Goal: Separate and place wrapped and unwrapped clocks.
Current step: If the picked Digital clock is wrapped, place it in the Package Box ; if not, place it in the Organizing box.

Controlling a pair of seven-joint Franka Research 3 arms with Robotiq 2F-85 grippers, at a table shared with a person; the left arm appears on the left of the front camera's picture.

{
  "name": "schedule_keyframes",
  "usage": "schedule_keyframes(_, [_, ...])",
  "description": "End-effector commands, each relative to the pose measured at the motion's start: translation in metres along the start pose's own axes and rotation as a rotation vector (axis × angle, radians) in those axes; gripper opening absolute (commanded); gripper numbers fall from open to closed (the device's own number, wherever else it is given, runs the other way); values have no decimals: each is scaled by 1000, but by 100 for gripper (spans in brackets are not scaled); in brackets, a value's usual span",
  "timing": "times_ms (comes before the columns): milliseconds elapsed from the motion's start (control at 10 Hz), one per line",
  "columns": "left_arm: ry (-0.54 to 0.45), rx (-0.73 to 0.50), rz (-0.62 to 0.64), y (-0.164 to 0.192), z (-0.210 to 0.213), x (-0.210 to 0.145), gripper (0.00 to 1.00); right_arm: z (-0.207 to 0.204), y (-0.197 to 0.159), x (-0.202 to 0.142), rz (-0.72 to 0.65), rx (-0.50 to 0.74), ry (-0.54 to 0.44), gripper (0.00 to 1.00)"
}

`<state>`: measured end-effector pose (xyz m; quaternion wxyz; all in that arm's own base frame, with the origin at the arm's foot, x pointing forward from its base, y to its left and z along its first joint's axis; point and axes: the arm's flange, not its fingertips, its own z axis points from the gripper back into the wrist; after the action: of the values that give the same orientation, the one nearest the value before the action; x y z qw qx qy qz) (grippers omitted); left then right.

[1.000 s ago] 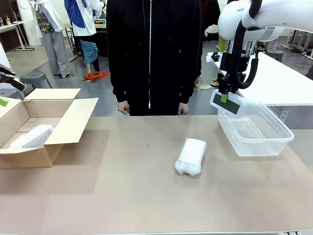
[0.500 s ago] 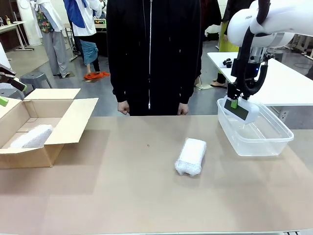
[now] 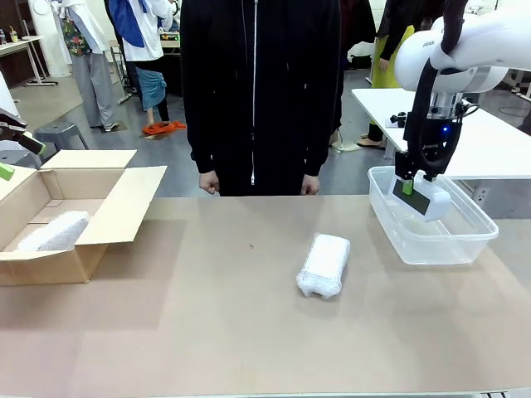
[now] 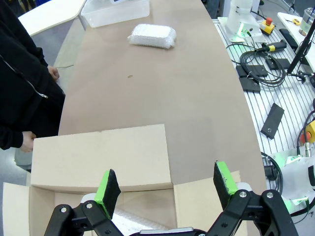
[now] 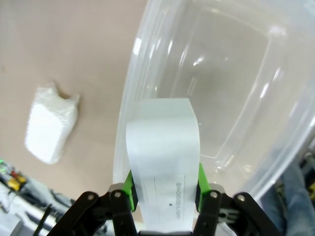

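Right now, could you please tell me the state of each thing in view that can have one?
left gripper: open, above the cardboard box.
right gripper: shut on the unwrapped clock.
unwrapped clock: bare, held at the plastic bin mouth.
plastic bin: lidless, nothing lying in it.
cardboard box: flaps open, one wrapped clock inside.
second wrapped clock: lying on the table, untouched.
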<state>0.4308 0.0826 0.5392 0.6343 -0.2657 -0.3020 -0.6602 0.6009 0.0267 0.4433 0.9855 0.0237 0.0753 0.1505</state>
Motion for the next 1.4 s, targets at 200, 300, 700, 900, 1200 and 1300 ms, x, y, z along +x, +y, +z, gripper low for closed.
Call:
schedule_keyframes(200, [-8,-3,-18,-1,1,0,100,-35,-10,6,-162,16,16,51])
schedule_keyframes(300, [-8,-3,-18,-1,1,0,100,-40,-12,6,-162,22,5,51])
schedule_keyframes(700, [-8,-3,-18,-1,1,0,100,-68,-21,20,-210,-13,-7,51])
schedule_keyframes(900, [-8,-3,-18,-1,1,0,100,-74,-25,28,-211,-34,6,51])
schedule_keyframes(1200, [-8,-3,-18,-1,1,0,100,-86,-34,30,-149,-91,34,51])
schedule_keyframes(1300, [-8,-3,-18,-1,1,0,100,-86,-35,30,-138,-96,28,51])
